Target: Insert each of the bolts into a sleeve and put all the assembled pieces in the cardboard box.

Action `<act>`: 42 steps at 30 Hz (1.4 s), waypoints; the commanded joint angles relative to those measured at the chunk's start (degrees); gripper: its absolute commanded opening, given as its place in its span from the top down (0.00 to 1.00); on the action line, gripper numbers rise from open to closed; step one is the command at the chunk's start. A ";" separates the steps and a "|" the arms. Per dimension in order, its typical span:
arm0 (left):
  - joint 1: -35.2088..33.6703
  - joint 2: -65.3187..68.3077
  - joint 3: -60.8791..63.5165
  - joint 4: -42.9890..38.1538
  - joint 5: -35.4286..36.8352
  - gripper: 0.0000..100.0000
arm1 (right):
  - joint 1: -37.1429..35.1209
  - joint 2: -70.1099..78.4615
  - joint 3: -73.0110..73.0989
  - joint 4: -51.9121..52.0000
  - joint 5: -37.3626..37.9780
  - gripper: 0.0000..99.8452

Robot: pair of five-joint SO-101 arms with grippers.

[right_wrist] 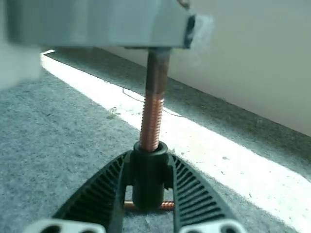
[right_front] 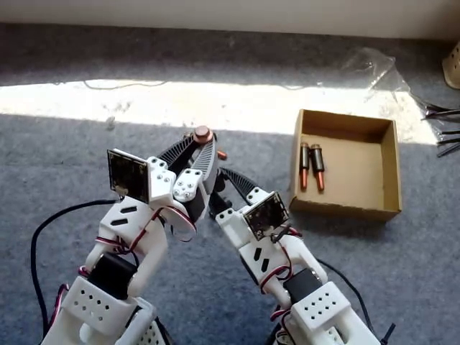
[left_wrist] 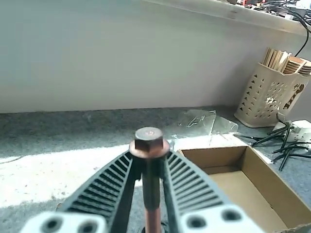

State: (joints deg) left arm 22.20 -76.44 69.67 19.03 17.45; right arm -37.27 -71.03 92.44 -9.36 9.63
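Mid-frame, left gripper (left_wrist: 149,162) clamps a copper hex-flanged bolt (left_wrist: 149,141); right gripper (right_wrist: 149,162) grips a black cylindrical sleeve (right_wrist: 148,177) around its threads.

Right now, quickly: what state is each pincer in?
Left pincer: closed on the bolt.
Right pincer: closed on the sleeve.

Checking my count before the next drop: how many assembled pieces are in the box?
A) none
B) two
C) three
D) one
B: two pieces lie side by side on the floor of the box.
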 commanded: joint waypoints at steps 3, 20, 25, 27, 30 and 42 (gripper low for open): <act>0.75 -0.13 -0.40 -0.44 0.79 0.99 | -0.04 -1.10 -1.19 -1.71 0.79 1.00; 0.66 -0.31 2.33 -0.44 0.79 0.99 | -0.04 -1.10 -1.27 -1.71 0.70 1.00; 0.04 -0.40 3.12 -0.44 0.88 0.99 | 1.19 -1.10 -1.27 -1.71 0.53 1.00; 0.13 -0.40 4.26 -0.44 0.88 0.99 | 1.80 -1.10 -1.27 -1.71 0.53 1.00; 0.13 -0.40 5.32 -0.44 0.88 0.99 | 1.63 -1.10 -1.27 -1.71 0.44 1.00; -0.22 -0.48 7.69 -0.35 0.44 0.99 | 1.63 -1.10 -1.27 -1.71 0.44 1.00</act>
State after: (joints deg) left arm 22.55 -76.53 76.97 18.95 17.54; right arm -37.01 -70.95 92.53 -9.27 9.71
